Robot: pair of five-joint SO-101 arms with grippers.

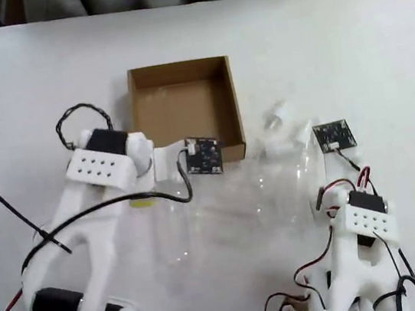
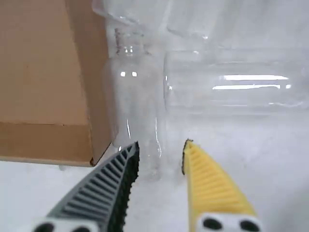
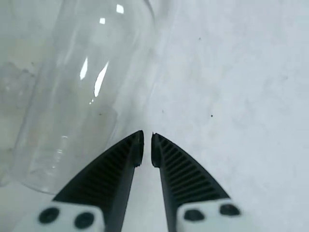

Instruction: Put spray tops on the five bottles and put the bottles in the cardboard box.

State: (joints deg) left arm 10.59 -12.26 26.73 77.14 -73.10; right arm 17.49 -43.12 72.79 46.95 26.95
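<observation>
The cardboard box [image 1: 186, 110] stands open at the middle of the table, and the left wrist view has its brown wall [image 2: 48, 72] close by. A clear bottle [image 2: 136, 96] without a top lies alongside that wall, its base just ahead of my left gripper [image 2: 160, 146], which is open with one grey and one yellow finger. A second clear bottle [image 2: 236, 82] lies crosswise beyond. My right gripper [image 3: 147, 140] is shut on nothing, with a clear bottle [image 3: 82, 96] lying beside it. Several clear bottles [image 1: 230, 206] lie between the arms. White spray tops [image 1: 275, 113] rest to the right of the box.
The left arm [image 1: 104, 162] stretches up to the box's near left corner. The right arm [image 1: 359, 219] sits at the lower right. Bare white table [image 1: 369, 40] spreads behind and to both sides of the box.
</observation>
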